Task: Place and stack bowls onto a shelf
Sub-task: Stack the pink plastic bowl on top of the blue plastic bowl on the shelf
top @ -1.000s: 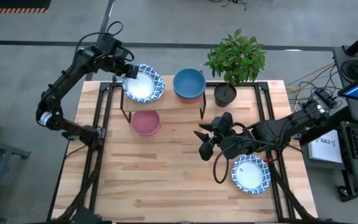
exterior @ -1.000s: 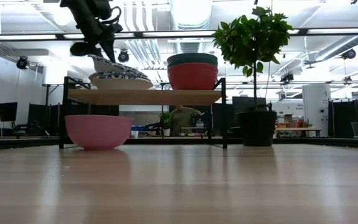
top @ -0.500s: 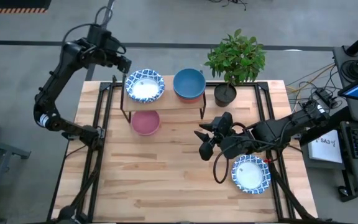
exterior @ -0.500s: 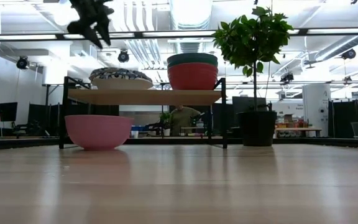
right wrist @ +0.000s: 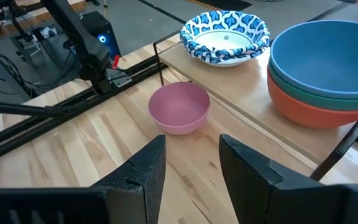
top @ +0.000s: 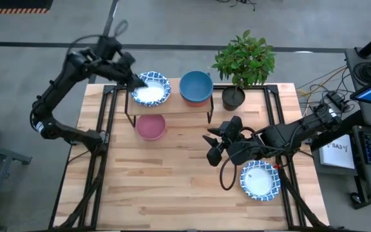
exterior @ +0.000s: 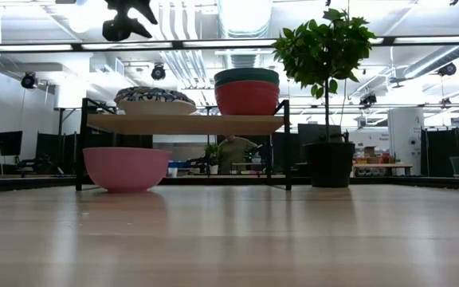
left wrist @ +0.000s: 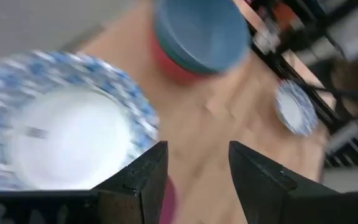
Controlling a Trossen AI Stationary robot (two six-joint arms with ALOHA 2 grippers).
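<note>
The left gripper [top: 133, 78] has swung back over the patterned bowls [top: 151, 88] stacked on the shelf [top: 172, 106], fingers apart and empty; dipping lower could nudge the stack off.

Left arm: reaching over the table's far left corner, elbow bending outward; left gripper [top: 133, 78] hanging high, fingers [left wrist: 135, 180] standing apart, holding nothing. Right arm: held high over the table's right side; right gripper [top: 212, 147] pointing leftward, fingers [right wrist: 253, 177] parting, gripping nothing
</note>
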